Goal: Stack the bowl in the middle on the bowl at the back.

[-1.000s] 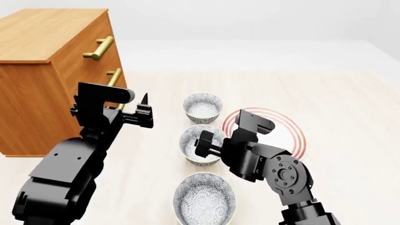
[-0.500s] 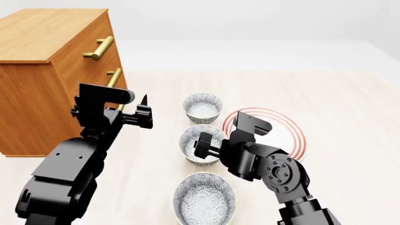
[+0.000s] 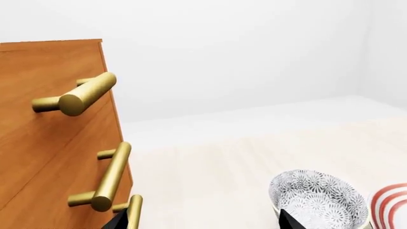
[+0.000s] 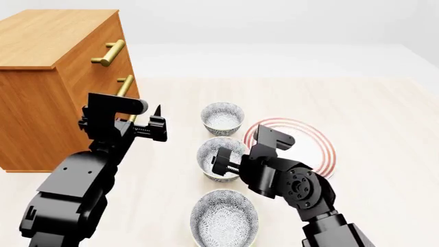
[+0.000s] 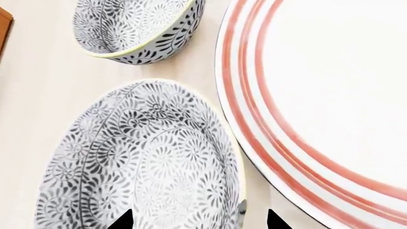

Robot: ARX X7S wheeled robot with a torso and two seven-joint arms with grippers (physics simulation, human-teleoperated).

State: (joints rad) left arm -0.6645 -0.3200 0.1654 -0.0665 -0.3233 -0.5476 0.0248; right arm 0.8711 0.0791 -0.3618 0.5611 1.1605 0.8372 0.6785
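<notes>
Head view shows three patterned bowls in a line running away from the robot on the pale table (image 4: 370,103): the bowl in the middle (image 4: 214,154), the bowl at the back (image 4: 223,117) just beyond it, and the nearest bowl (image 4: 224,218) well to the front. The right gripper (image 4: 230,165) sits at the middle bowl's right-hand rim, beside the red-ringed plate (image 4: 319,149). In the right wrist view its two dark fingertips (image 5: 121,222) stand apart, straddling that rim, one over the bowl's inside and one over the narrow gap between bowl and plate, not closed on it. The left gripper (image 4: 156,123) hangs off to the left, near the wooden drawer unit (image 4: 48,77), its fingertips spread wide in the left wrist view, holding nothing
</notes>
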